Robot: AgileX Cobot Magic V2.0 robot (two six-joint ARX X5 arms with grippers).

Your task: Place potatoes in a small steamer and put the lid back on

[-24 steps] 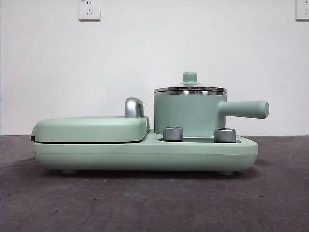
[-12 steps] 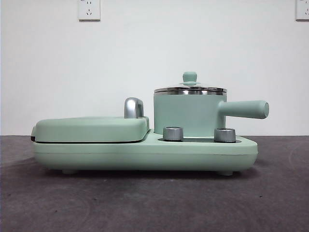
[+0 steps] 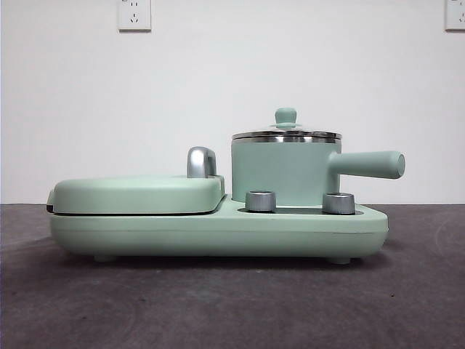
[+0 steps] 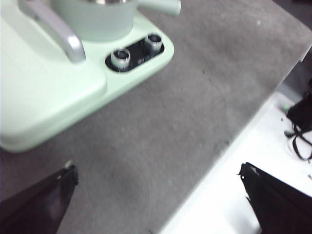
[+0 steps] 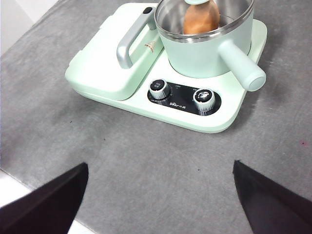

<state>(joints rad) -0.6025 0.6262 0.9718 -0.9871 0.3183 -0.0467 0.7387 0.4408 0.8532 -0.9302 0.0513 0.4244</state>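
Observation:
The mint-green small steamer [image 3: 287, 174] stands on the right side of the cooker base, its side handle [image 3: 370, 164] pointing right. The lid [image 3: 286, 134] sits on its steel rim, knob up. In the right wrist view an orange-brown potato [image 5: 201, 18] lies inside the steamer [image 5: 207, 48], seen through the lid. My right gripper [image 5: 159, 165] hangs open over the grey table in front of the cooker, holding nothing. My left gripper [image 4: 157, 170] is open too, above the table's edge, away from the steamer [image 4: 97, 19]. Neither arm shows in the front view.
A flat mint-green griddle cover [image 3: 138, 193] with a chrome handle [image 3: 201, 161] fills the left half of the cooker base [image 3: 218, 233]. Two steel dials [image 3: 261, 201] [image 3: 338, 203] stand in front of the steamer. The table's edge [image 4: 229, 141] borders a white floor.

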